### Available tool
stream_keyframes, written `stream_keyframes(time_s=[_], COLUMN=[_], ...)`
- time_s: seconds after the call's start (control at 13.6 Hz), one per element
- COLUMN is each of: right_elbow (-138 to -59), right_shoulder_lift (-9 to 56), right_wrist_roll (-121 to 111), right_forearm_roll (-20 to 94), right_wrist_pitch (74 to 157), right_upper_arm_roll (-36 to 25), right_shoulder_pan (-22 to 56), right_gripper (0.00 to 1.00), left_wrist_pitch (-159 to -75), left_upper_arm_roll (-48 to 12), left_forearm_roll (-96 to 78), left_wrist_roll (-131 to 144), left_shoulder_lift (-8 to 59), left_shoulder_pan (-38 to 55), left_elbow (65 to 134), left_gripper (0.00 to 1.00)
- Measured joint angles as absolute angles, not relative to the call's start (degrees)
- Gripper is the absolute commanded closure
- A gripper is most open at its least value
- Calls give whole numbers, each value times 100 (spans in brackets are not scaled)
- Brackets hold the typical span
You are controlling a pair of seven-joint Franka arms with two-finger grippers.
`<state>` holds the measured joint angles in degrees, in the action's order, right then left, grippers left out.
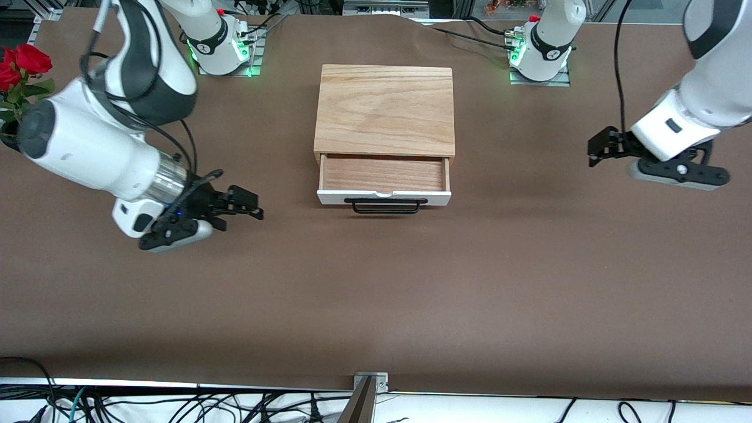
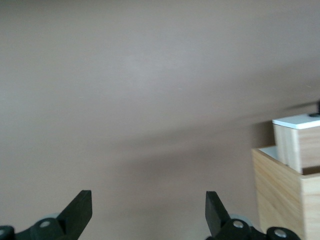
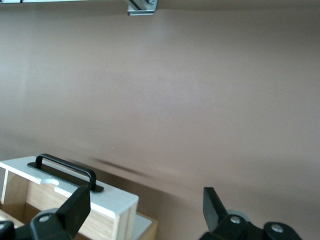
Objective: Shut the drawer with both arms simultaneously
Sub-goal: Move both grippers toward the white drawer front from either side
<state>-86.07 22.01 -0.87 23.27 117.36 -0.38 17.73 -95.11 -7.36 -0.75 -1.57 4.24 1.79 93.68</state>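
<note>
The drawer (image 1: 384, 176) is pulled out mid-table; the left gripper (image 1: 594, 151) and right gripper (image 1: 254, 208), fingers apart, are held off to either side.

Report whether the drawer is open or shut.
Open: the drawer sticks out of the box, its empty wooden floor showing.

Right gripper (image 3: 146, 207) hung over brown table (image 3: 200, 100), fingers (image 3: 76, 205) spread wide w/ nothing btwn them. Drawer (image 3: 60, 192) sat pulled out of its oak box (image 3: 142, 227); white front panel faced up in frame, thin black bar handle (image 3: 65, 170) on it. Metal bracket (image 3: 141, 6) sat at table edge.
</note>
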Motion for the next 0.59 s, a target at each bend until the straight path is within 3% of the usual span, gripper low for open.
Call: stream_keyframes(time_s=[0.59], right_elbow=[-8488], right_shoulder_lift=[3345], right_wrist_roll=[-69], right_forearm_roll=[2369], right_wrist_pitch=[13201], right_upper_arm_roll=[367], right_shoulder_pan=[2113], right_gripper=[0], left_wrist_pitch=[-10914], left_upper_arm_roll=[-885], left_forearm_roll=[-1173], left_wrist_roll=[-134], left_shoulder_lift=[1701], left_shoulder_pan=[910], left_elbow=[9280], left_gripper=[0])
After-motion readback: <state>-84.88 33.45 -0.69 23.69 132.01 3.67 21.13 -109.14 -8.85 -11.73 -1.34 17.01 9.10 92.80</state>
